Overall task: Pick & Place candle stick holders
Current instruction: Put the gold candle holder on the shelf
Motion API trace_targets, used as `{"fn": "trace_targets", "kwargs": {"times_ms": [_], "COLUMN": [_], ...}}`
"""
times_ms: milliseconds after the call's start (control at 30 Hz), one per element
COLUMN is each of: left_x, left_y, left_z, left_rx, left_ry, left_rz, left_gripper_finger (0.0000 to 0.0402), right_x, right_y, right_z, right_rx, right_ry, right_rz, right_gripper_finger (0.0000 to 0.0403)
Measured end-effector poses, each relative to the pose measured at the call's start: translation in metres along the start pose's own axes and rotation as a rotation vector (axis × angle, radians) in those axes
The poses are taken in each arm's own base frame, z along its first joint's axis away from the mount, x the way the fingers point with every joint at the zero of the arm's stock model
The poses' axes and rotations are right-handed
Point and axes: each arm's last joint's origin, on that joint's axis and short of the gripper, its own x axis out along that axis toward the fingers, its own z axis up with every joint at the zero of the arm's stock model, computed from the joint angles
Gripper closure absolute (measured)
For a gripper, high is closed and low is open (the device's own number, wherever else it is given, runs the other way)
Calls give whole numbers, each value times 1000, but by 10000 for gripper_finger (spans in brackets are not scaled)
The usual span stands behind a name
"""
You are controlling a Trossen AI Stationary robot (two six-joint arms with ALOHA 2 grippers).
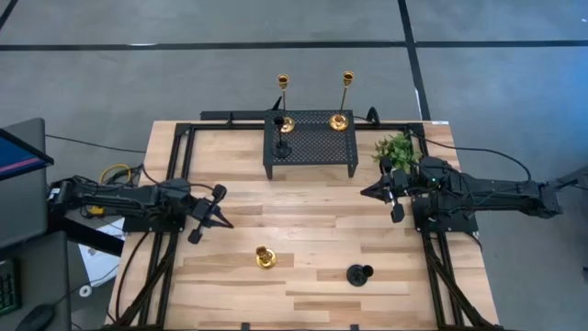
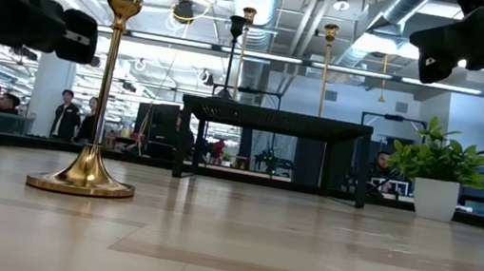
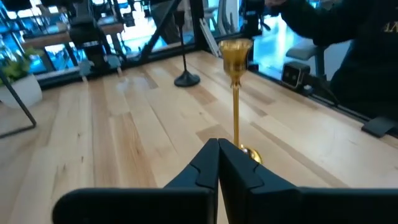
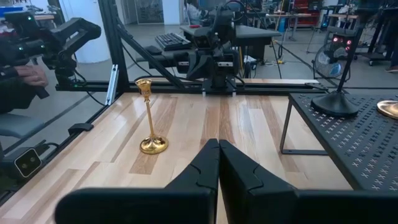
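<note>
Gold candle stick holder [image 1: 265,257] stands upright, long axis vertical, on the bare surface [image 1: 312,211], forward and slightly right of the left tool [image 1: 220,208], whose fingers are pressed together. The right tool [image 1: 384,195], likewise pressed together, is farther away. A left-arm approach is therefore judged shorter.

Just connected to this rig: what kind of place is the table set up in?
Probably an open robotics lab or workshop, not a home. The low view shows exposed ceiling ducts and people at workstations behind the wooden table; the right wrist view shows a keyboard.
</note>
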Motion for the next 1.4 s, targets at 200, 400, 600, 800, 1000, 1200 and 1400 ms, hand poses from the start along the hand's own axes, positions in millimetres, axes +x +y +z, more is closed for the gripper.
{"fn": "trace_targets", "kwargs": {"times_ms": [200, 400, 600, 800, 1000, 1200, 1400], "left_x": [5, 11, 19, 24, 28, 32, 38], "left_y": [0, 0, 3, 4, 8, 9, 10], "left_z": [-9, -11, -10, -16, -6, -11, -17], "left_rx": [-37, -1, 146, 169, 105, 29, -6], "left_ry": [81, 75, 42, 69, -30, 0, 15], "left_rz": [-22, -105, -128, -140, -102, -110, -113], "left_gripper_finger": [396, 394, 396, 386, 367, 321, 266], "right_x": [0, 0, 0, 0, 0, 0, 0], "right_y": [0, -1, -3, -2, -2, -2, -2], "right_z": [0, 0, 0, 0, 0, 0, 0], "right_rx": [23, 23, 23, 55, 57, 57, 57], "right_ry": [0, 1, 1, 0, 1, 0, 0], "right_rz": [0, -40, -87, -86, -83, -82, -82], "right_gripper_finger": [403, 403, 403, 403, 403, 403, 403]}}
